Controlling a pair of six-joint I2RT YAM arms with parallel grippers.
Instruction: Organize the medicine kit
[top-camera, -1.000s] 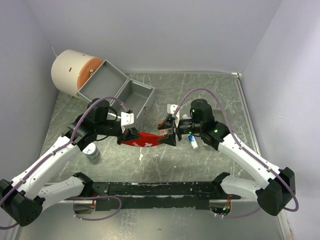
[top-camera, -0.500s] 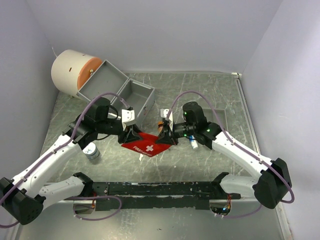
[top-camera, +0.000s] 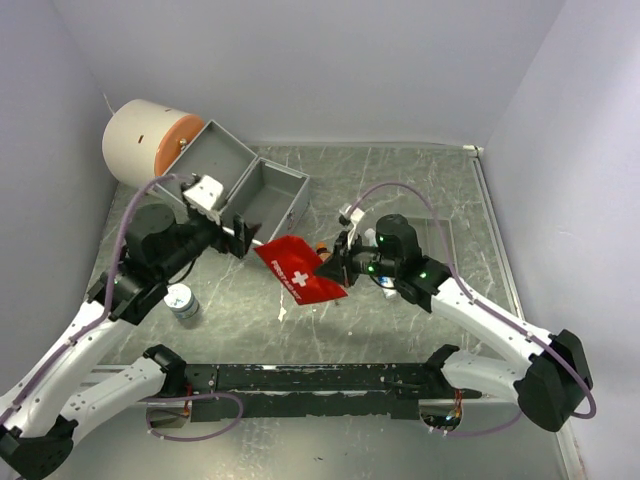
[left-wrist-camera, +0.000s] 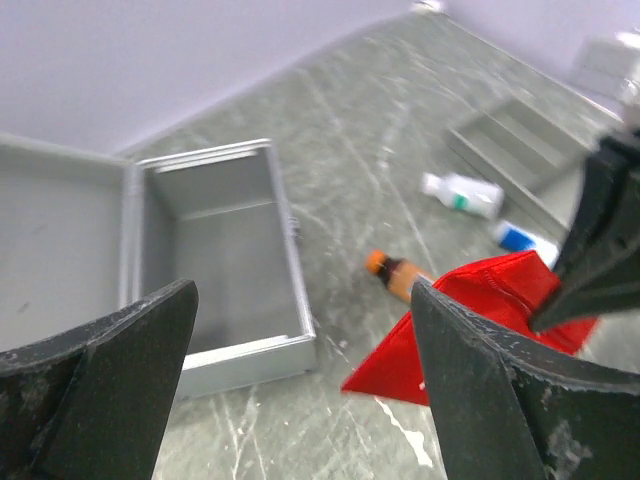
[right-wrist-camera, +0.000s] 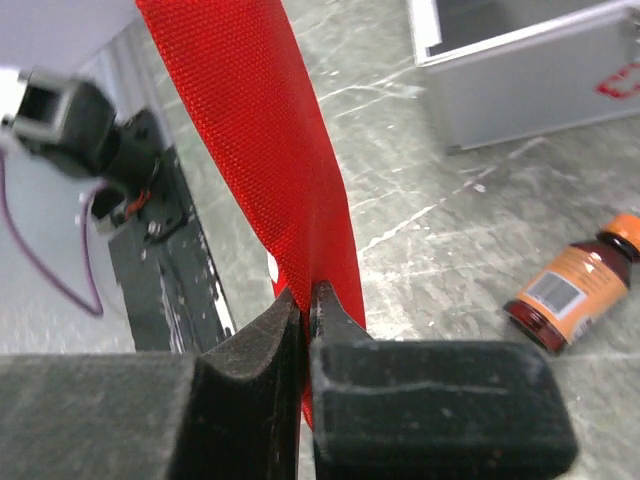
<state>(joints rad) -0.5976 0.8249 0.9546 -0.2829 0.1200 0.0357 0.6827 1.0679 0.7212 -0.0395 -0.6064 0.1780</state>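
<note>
Medicine case (left-wrist-camera: 215, 240) lies open; right claw (right-wrist-camera: 305, 300) pinches red pouch (right-wrist-camera: 250, 130), left claw (left-wrist-camera: 302, 300) spread.

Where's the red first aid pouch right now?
In the top view, the red pouch is mid-table, pinched in the right tool, beside the open grey case.

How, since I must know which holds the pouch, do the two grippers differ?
The left gripper is wide open and holds nothing; the right gripper is shut on the red pouch. The left one is clear of the pouch; the right one pinches its edge. Both have black fingers.
</note>
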